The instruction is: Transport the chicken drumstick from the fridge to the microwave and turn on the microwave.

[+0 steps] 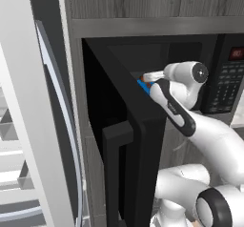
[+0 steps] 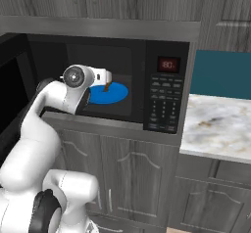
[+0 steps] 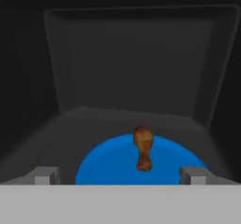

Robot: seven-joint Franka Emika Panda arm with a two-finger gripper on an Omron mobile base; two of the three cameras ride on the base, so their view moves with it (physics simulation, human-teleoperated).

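Microwave (image 2: 164,97) with door (image 1: 128,140) swung open; the arm reaches into the cavity. Claw (image 3: 121,175) released, its two fingertips (image 3: 44,175) spread wide and holding nothing. Chicken drumstick (image 3: 143,148) lies just ahead of the claw, between the lines of its fingertips, resting on the blue round plate (image 3: 108,164) on the cavity floor. Keypad (image 2: 164,107) and red display (image 2: 168,64) stand right of the claw.
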